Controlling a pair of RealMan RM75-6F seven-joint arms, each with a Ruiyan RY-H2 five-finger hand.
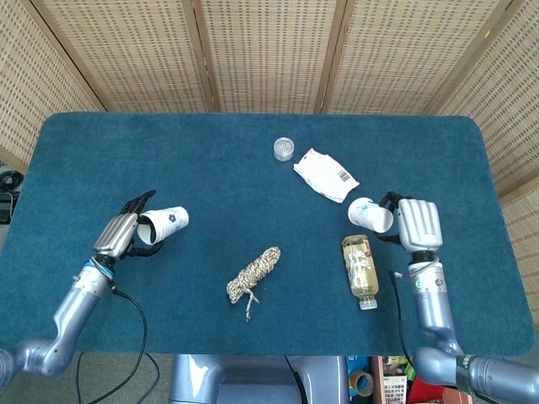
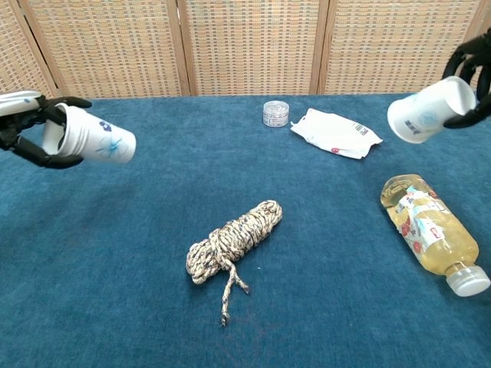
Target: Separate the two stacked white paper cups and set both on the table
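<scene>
We see a blue table (image 1: 101,135) w/ a coiled rope bundle (image 1: 253,274) near the front edge, centre. A small clear jar (image 1: 285,149) sits toward the back edge, a white packet (image 1: 325,175) just beside it to the right. A yellow bottle (image 1: 360,269) lies on its side nr the front-right.

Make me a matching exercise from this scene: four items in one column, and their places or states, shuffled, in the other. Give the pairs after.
Items
1. white paper cup in the left hand
2. clear plastic bottle of yellow liquid
3. coiled beige rope
4. small round silver tin

Places or states
A. lying on its side near the right arm
B. at the far side, beside the white packet
C. held above the table, tilted
D. middle of the blue table

Pairs: 1-C, 2-A, 3-D, 4-B
</scene>
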